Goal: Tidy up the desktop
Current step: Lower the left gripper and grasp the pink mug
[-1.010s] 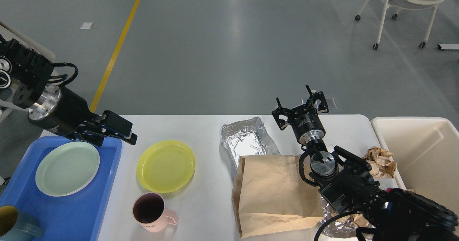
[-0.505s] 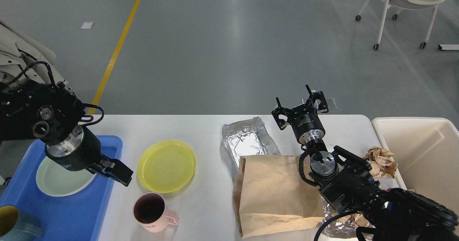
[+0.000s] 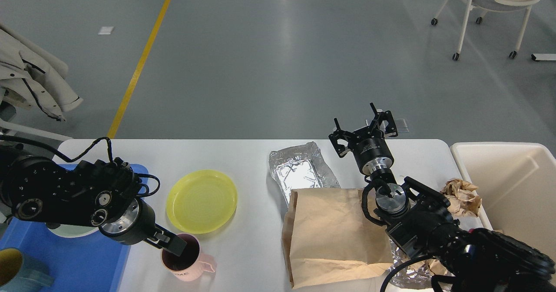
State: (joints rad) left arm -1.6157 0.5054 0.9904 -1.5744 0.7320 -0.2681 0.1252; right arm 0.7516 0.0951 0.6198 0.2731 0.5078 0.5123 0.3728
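Observation:
The white desktop [image 3: 243, 153] carries a yellow plate [image 3: 202, 200], a pink mug [image 3: 186, 259], an open foil tray [image 3: 302, 170], a flat brown paper bag [image 3: 334, 235] and a crumpled brown paper wad [image 3: 462, 194]. My left gripper [image 3: 173, 245] is low at the pink mug's far-left rim, with a finger tip over its dark opening; its fingers cannot be told apart. My right gripper [image 3: 362, 127] is open and empty, raised over the table's far edge behind the foil tray and the bag.
A blue tray [image 3: 78, 261] at the left holds a blue-green mug [image 3: 17, 268] and a pale green plate [image 3: 69, 230], mostly hidden by my left arm. A cream bin [image 3: 512, 187] stands at the right. Crumpled foil [image 3: 408, 274] lies under my right arm.
My left arm has swung down and toward me, from above the blue tray past the yellow plate to the pink mug's rim. The right arm has not moved.

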